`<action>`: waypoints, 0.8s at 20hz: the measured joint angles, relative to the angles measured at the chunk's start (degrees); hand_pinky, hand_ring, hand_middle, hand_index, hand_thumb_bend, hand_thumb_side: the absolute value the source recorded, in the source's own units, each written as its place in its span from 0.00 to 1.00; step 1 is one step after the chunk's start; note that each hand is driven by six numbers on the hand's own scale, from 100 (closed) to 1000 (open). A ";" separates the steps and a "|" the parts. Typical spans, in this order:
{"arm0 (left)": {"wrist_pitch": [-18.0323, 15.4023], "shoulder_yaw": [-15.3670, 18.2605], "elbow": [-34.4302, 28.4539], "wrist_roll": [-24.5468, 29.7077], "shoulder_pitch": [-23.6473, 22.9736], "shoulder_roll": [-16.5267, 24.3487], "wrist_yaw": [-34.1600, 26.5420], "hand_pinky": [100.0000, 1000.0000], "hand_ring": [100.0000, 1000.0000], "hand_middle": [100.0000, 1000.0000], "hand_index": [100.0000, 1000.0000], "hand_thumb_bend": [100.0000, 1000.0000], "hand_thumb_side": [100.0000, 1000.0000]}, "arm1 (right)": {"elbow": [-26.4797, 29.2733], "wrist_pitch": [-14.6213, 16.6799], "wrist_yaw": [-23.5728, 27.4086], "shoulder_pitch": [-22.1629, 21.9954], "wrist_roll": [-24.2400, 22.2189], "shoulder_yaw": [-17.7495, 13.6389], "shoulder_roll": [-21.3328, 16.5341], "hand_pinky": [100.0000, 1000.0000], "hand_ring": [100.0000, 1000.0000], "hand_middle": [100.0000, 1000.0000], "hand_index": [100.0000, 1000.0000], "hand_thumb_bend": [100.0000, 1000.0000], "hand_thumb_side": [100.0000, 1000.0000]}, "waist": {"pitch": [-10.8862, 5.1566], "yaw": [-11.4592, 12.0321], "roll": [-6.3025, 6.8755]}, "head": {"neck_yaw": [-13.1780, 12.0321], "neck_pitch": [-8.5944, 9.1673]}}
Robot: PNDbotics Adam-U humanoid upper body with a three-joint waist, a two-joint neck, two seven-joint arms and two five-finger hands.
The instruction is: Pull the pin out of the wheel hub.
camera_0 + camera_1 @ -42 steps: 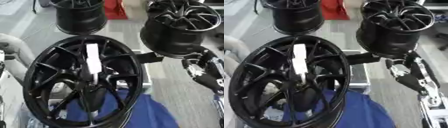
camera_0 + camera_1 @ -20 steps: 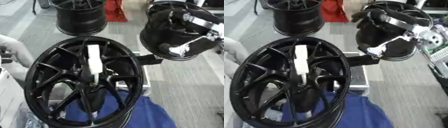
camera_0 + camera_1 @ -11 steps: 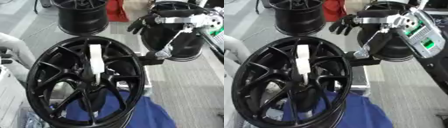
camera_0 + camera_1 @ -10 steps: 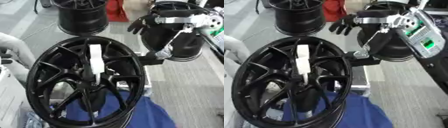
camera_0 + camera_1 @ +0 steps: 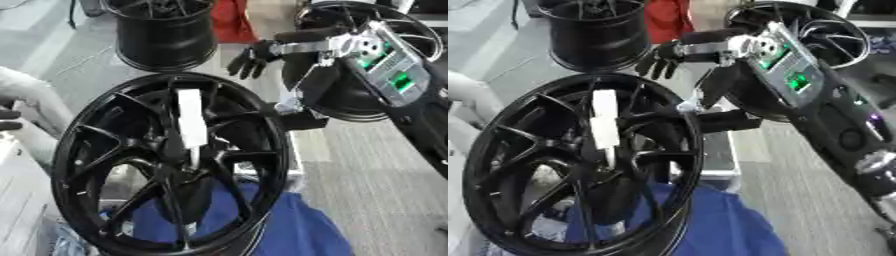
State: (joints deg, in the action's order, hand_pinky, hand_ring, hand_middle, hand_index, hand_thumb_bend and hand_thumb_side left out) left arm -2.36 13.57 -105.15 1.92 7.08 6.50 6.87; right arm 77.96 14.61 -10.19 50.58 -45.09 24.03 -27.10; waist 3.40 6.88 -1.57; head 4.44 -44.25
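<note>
Grey floor runs behind three black wheels: two smaller ones at the back and one large spoked wheel hub [image 5: 171,165] tilted up in front, over a blue cloth [image 5: 297,225]. One white pin [image 5: 192,124], a flat upright bar, stands in the hub's centre. One right hand [image 5: 661,58] hangs above the hub's upper rim, fingers apart, drooping and holding nothing.

Right arm: comes in from the right edge and stretches toward the far middle, forearm panel lit green.
Right robot hand [image 5: 248,58]: at the arm's far end, fingers hanging down, relaxed and slightly spread, holding nothing.
Left robot hand: partly seen at the far left edge of the left eye view.
</note>
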 measured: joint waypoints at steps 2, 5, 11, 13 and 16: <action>-0.03 -0.06 0.00 0.07 0.00 0.00 -0.01 0.56 0.58 0.62 0.84 0.03 0.58 | -1.40 0.47 -0.84 0.47 -0.07 0.00 1.29 0.76 0.83 0.85 0.93 0.32 0.29 | 0.02 0.22 0.05 | 0.14 0.00; -0.01 -0.21 0.00 0.12 0.01 0.00 -0.03 0.56 0.58 0.62 0.84 0.03 0.58 | -3.10 1.18 -1.88 1.02 -0.30 0.01 3.16 0.76 0.83 0.85 0.92 0.31 0.28 | 0.12 0.38 0.06 | 0.35 0.00; 0.01 -0.32 0.01 0.20 0.05 0.00 -0.08 0.56 0.58 0.62 0.84 0.03 0.58 | -4.24 2.39 -2.70 1.61 -1.07 0.54 6.05 0.76 0.82 0.84 0.92 0.31 0.28 | 0.21 0.70 0.07 | 0.62 0.00; 0.01 -0.32 0.01 0.22 0.05 0.00 -0.08 0.56 0.58 0.62 0.84 0.03 0.58 | -4.25 2.56 -2.69 1.73 -1.33 0.84 6.67 0.76 0.82 0.84 0.91 0.31 0.28 | 0.25 0.82 0.07 | 0.65 0.00; 0.01 -0.32 0.01 0.23 0.06 0.00 -0.08 0.56 0.58 0.62 0.84 0.03 0.58 | -3.86 2.55 -2.29 1.84 -1.78 1.32 7.23 0.76 0.81 0.83 0.91 0.31 0.28 | 0.30 0.87 0.05 | 0.78 0.00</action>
State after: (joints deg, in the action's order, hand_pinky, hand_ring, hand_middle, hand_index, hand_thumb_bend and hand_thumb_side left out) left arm -2.35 13.25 -105.15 2.15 7.14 6.50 6.79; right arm 74.10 17.16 -12.48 52.41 -46.87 25.34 -19.87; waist 3.69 7.74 -1.52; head 5.22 -44.25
